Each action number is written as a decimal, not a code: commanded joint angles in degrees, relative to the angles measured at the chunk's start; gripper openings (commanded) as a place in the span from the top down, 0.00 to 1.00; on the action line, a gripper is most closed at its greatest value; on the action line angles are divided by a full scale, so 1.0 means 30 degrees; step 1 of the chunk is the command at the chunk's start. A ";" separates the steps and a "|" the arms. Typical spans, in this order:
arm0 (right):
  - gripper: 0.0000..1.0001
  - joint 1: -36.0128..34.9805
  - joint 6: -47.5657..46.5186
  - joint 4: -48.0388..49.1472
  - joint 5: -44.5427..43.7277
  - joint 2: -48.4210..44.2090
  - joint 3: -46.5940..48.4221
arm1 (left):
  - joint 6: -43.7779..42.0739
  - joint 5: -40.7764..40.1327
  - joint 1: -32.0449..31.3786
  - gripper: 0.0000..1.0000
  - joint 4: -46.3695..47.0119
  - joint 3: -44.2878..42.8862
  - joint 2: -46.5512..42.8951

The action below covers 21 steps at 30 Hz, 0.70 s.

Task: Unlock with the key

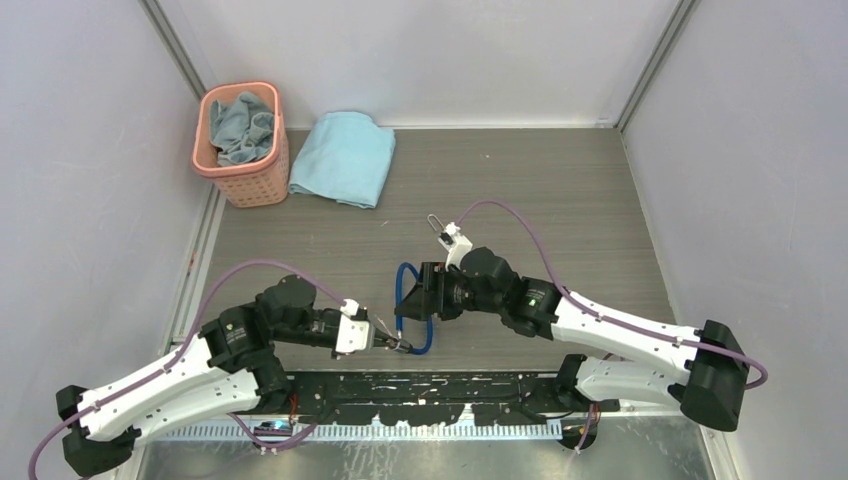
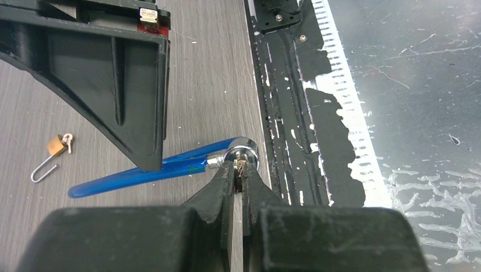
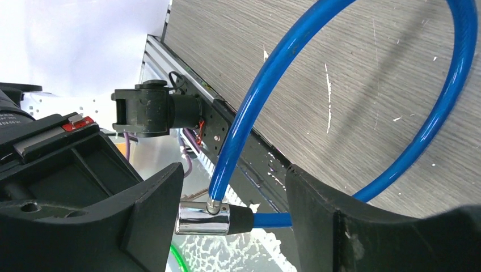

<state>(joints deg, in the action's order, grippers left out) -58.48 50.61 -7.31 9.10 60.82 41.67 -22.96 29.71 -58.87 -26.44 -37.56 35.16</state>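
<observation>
Honestly the key (image 2: 240, 167) looks tiny, light, stiff and slippery, best pinched by its flat head, as the clamped left gripper (image 2: 239, 173) has it right at the blue cable's silver end (image 2: 245, 148), right gripper (image 3: 232, 181) gaping open just beside that end.

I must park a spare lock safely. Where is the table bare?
Bare: the table from the towel to the right wall, and the strip in front of the basket. Crowded: centre front, where the left tool and right tool meet at the blue cable, padlock just behind.
</observation>
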 commanded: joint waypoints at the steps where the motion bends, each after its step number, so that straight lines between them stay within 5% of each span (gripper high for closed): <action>1: 0.29 -0.0019 0.1268 0.1201 0.0512 0.0233 0.0666 | -0.0381 -0.0499 0.0018 1.00 0.1119 0.0192 -0.0027; 21: 0.50 -0.1200 0.2437 0.1225 0.1555 0.1892 0.1303 | -0.0266 -0.0285 0.0010 1.00 0.1209 0.0318 -0.0148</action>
<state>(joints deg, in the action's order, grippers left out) -61.17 57.19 -5.65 12.80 65.47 42.54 -22.94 29.78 -58.87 -26.35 -36.95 34.83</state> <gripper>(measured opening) 0.512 0.052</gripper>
